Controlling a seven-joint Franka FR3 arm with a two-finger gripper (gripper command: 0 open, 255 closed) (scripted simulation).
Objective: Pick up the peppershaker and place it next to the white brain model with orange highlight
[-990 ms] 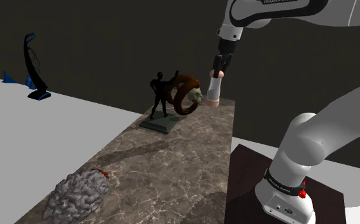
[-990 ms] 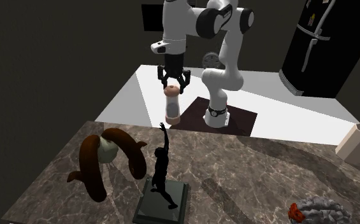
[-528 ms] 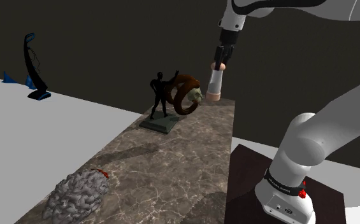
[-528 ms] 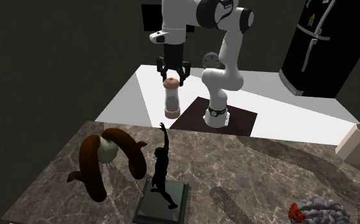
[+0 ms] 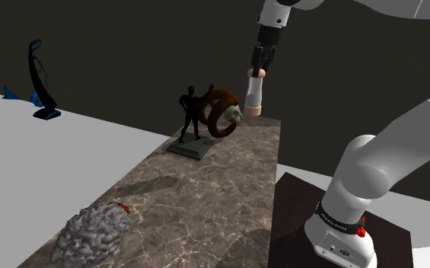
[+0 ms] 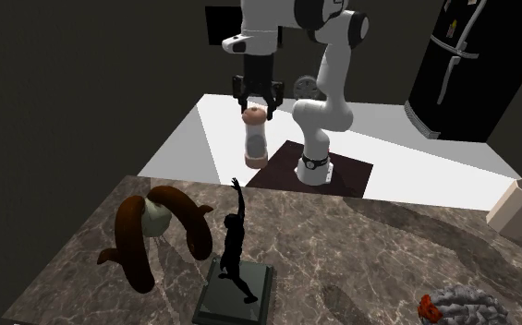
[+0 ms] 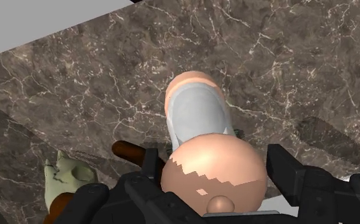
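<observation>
Where the shaker is: the pepper shaker (image 5: 253, 97) hangs upright, clear of the surface (image 5: 205, 190), over its far end in the shoulder view.
Fingers: my fingers (image 7: 285, 173) are clamped on its rounded cap, one on each side.
Change: over the last second I have raised it higher above the surface.
Meaning: I judge the pickup done; only the carry remains.
Brain: the brain model (image 5: 91, 234) lies well apart at the opposite end, beyond the black figurine (image 5: 192, 114) and the brown-horned skull (image 5: 222, 112).

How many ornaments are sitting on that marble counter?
4: a black figurine, a brown-horned skull beside it, and a grey brain model and a beige vase at the counter's other end. None seems hidden.
</observation>
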